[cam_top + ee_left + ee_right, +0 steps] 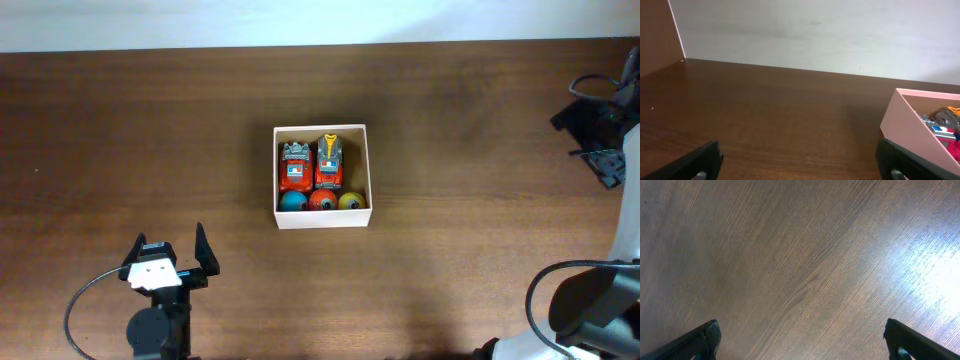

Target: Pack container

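Note:
The container (322,219), a small square cream-walled box, sits in the middle of the wooden table. Inside it, two red toy trucks (311,165) lie side by side. A blue ball (292,201), an orange ball (321,200) and a yellow ball (350,201) line its near wall. My left gripper (170,250) stands open and empty near the front left, well short of the box. In the left wrist view the container (910,130) shows beyond the right fingertip (897,160). My right gripper (800,340) is open over bare wood and sits at the far right edge (598,140).
A pale wall (815,35) rises behind the table's back edge. Cables loop near both arm bases, at the front left (85,300) and the front right (545,290).

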